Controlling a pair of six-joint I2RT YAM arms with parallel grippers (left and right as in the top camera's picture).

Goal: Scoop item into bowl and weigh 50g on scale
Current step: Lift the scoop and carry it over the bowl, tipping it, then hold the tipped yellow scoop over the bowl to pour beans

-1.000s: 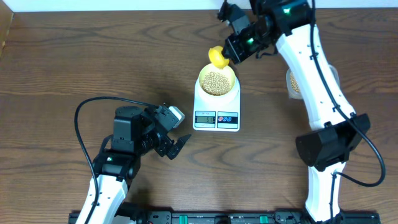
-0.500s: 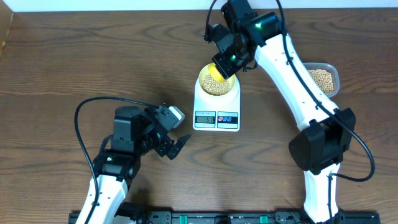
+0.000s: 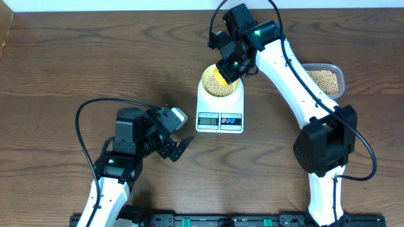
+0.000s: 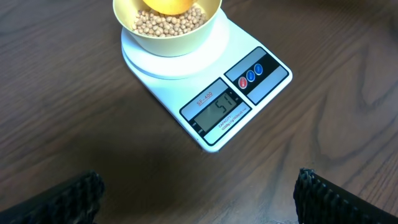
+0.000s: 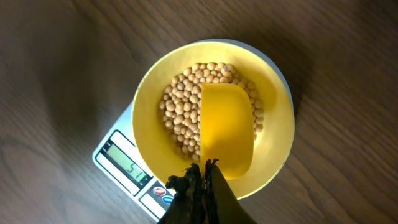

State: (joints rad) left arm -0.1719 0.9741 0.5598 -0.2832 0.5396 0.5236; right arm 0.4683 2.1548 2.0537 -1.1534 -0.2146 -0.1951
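Note:
The pale yellow-green bowl stands on the white scale, with tan beans heaped inside. My right gripper is shut on the handle of a yellow scoop, whose cup lies tipped on its side over the beans inside the bowl. In the right wrist view the scoop looks empty above the beans, and the scale display reads 51. My left gripper hovers open over bare table, to the front left of the scale. Its fingers hold nothing.
A clear tub of more beans sits at the back right, beyond the right arm. The table's far edge runs well behind the bowl. A black cable loops over the left arm.
My right gripper has carried the scoop from behind the bowl down and forward into it. The arm has swung left, uncovering the tub. The left arm has not moved.

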